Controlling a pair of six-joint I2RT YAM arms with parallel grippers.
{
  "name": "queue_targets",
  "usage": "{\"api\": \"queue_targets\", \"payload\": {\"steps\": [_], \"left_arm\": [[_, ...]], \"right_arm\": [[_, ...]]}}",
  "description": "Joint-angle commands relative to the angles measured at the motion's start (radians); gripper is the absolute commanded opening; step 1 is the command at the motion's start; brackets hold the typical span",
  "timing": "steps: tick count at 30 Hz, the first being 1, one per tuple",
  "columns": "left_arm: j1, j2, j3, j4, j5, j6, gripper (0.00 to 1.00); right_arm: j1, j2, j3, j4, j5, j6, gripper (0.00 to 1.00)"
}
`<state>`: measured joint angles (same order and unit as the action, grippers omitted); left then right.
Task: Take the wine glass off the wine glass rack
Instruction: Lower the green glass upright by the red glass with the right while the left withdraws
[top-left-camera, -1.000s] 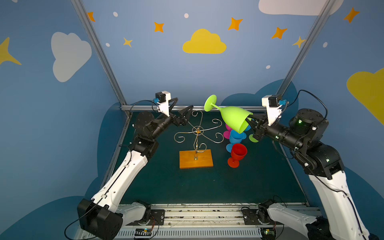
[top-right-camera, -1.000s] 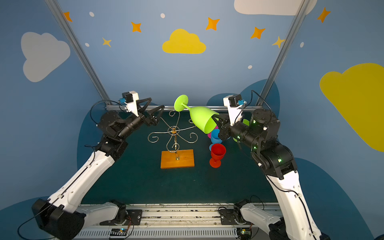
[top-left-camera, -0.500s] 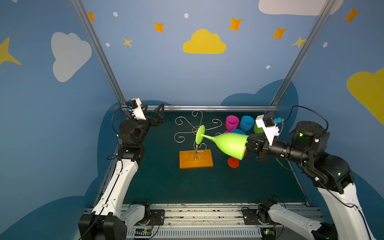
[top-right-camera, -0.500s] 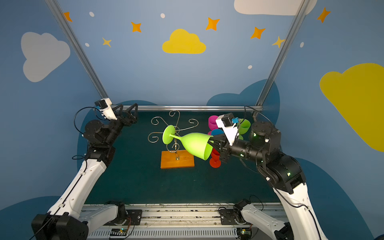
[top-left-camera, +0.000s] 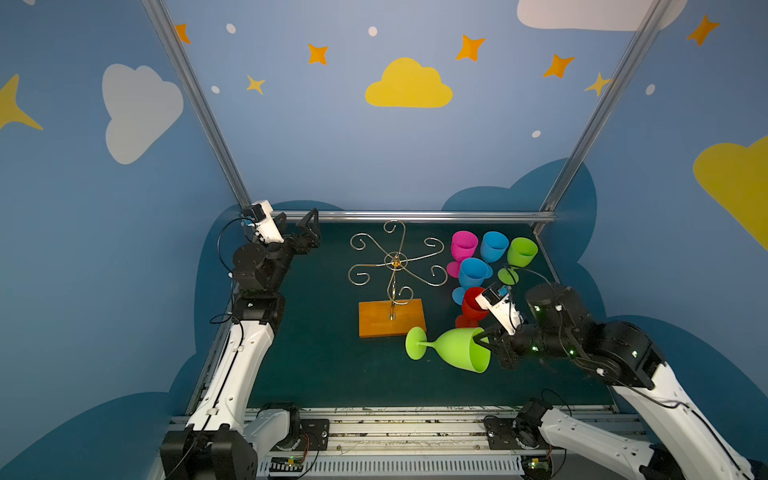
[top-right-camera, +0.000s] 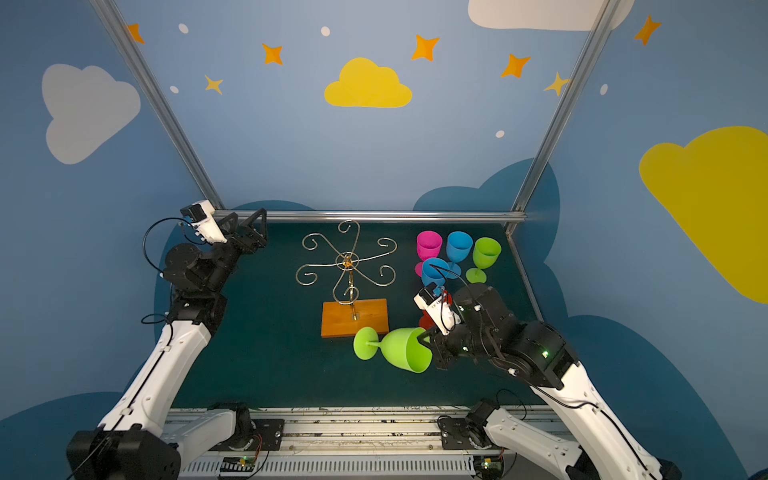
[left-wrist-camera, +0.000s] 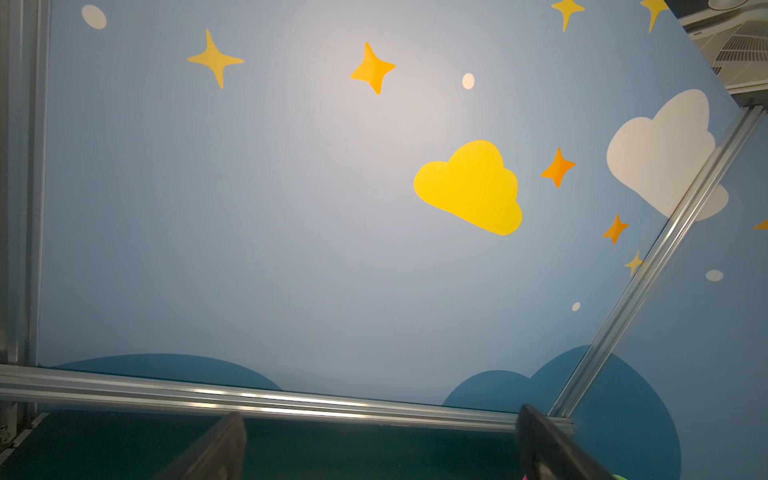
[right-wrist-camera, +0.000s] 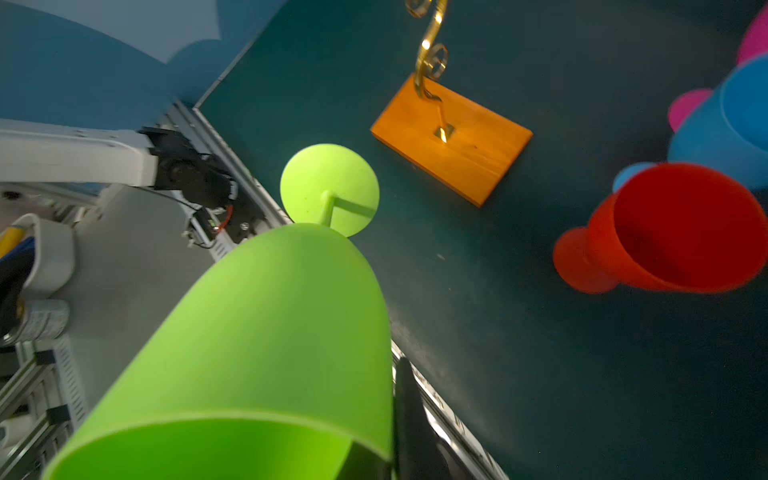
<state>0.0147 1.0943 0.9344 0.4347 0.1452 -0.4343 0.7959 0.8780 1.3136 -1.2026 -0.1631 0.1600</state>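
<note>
While the rack (top-left-camera: 395, 266) stands bare in the middle of the tabletop (top-left-camera: 316, 374), the green wine glass (top-left-camera: 455, 351) hangs sideways in the right hand (top-left-camera: 483, 341).
Five more glasses (top-left-camera: 494, 247) crowd the tabletop's two o'clock corner, the red one (top-left-camera: 471, 301) nearest the arm. The held glass is off the rack, at five o'clock of the wooden base (top-left-camera: 390, 318), foot toward nine o'clock, its rim pinched between the right hand's fingers. The left hand (top-left-camera: 297, 222) hovers spread and empty at ten o'clock. My worry: so thin a rim pinch could slip, or setting down could topple the red glass. No writing is readable.
</note>
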Motion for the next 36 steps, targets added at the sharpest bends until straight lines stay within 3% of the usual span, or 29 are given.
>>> {"api": "queue_targets", "payload": {"steps": [1, 6, 23, 29, 36], "left_arm": [[0.008, -0.020, -0.010, 0.037, -0.008, -0.009, 1.00], [0.017, -0.029, -0.026, 0.035, -0.011, -0.011, 1.00], [0.053, -0.059, -0.066, 0.036, -0.019, -0.028, 1.00], [0.063, -0.062, -0.066, 0.036, -0.014, -0.034, 1.00], [0.067, -0.060, -0.067, 0.042, -0.010, -0.045, 1.00]], "right_arm": [[0.026, 0.027, -0.006, -0.119, 0.209, 0.114, 0.00], [0.051, 0.116, -0.073, -0.131, 0.321, 0.201, 0.00], [0.054, 0.388, -0.157, -0.045, 0.315, 0.365, 0.00], [0.054, 0.395, -0.164, -0.003, 0.312, 0.361, 0.00], [0.052, 0.329, -0.150, 0.041, 0.283, 0.340, 0.25]]}}
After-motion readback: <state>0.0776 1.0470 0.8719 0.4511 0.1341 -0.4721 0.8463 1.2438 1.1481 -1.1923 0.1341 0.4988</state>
